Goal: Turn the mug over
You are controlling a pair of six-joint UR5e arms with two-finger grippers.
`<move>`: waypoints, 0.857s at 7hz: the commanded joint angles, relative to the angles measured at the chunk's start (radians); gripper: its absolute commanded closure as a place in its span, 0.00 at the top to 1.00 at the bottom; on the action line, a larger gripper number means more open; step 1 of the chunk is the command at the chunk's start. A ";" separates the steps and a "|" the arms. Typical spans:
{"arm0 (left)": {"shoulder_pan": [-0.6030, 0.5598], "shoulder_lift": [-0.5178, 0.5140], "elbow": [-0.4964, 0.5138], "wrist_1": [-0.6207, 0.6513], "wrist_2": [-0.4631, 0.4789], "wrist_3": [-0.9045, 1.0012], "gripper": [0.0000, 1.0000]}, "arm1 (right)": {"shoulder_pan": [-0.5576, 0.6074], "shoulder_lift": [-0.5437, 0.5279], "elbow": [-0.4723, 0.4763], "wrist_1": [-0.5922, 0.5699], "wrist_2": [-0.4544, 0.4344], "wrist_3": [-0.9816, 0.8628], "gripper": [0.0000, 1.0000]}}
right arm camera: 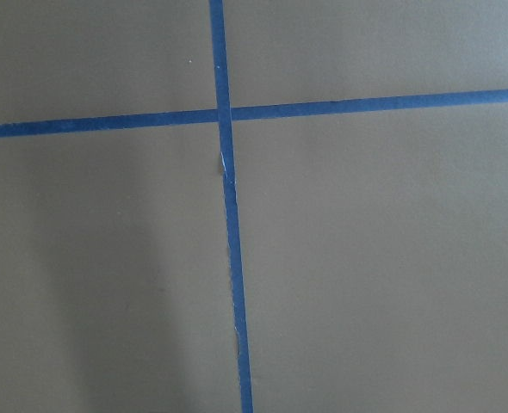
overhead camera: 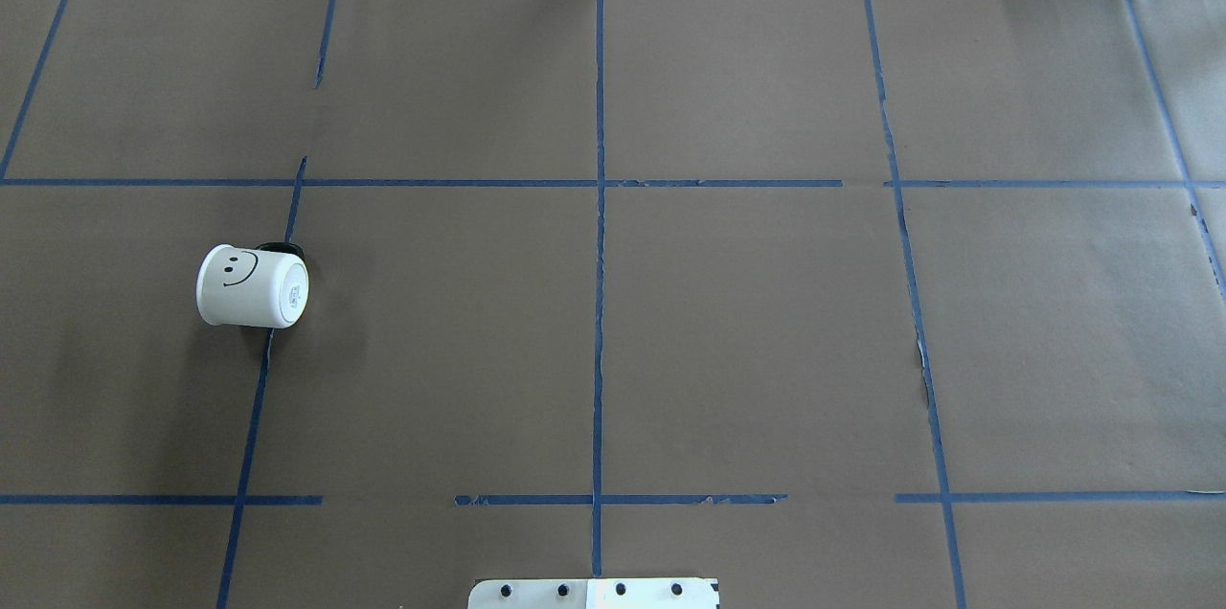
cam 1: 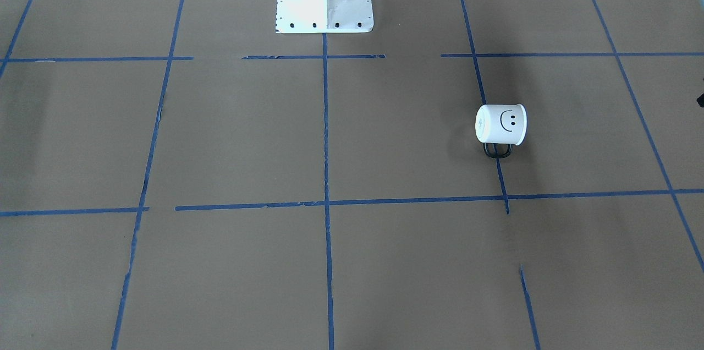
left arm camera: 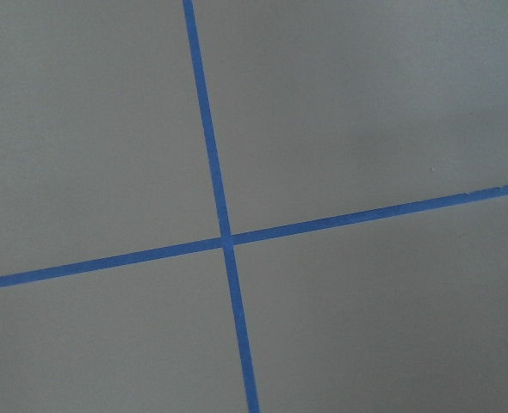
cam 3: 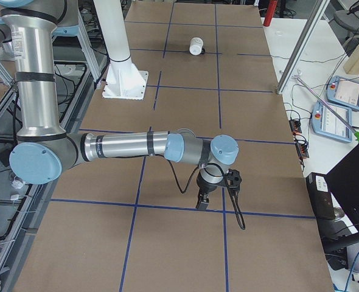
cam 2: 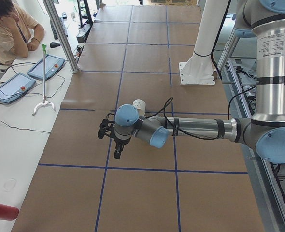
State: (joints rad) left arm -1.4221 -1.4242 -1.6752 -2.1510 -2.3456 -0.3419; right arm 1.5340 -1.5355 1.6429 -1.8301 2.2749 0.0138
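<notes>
Start at the robot's white pedestal, bolted to the brown worktop, which thin blue tape lines divide into squares.

Out from the pedestal on the robot's left lies the mug. It is on its side across one tape line, smiley face up. Its flat bottom is turned toward the pedestal's side of the worktop and its mouth points away. The black handle sits low on the side away from the pedestal, touching the worktop, which probably keeps the mug from rolling. Nothing touches the mug, so the flip is not yet begun.

Beyond the mug, farther from the pedestal, the left end effector hangs from a level forearm, pointing down at a tape crossing. It is the likelier one to reach in.

Well apart on the pedestal's opposite side, the right end effector points down likewise. Only the side views show either one, so whether they are released or clenched cannot be told. Neither carries anything visible.
</notes>
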 commanded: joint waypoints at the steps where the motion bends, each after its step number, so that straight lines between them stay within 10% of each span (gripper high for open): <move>1: 0.201 0.114 0.005 -0.452 0.107 -0.409 1.00 | 0.000 0.000 0.000 0.000 0.000 0.000 1.00; 4: 0.534 0.111 0.009 -0.750 0.442 -0.908 1.00 | 0.000 0.000 0.000 0.000 0.000 0.000 1.00; 6: 0.638 -0.006 0.128 -1.029 0.497 -1.122 1.00 | 0.000 0.000 0.000 0.000 0.000 0.000 1.00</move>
State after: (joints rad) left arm -0.8433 -1.3610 -1.6216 -3.0231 -1.8937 -1.3394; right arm 1.5340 -1.5355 1.6429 -1.8300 2.2749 0.0138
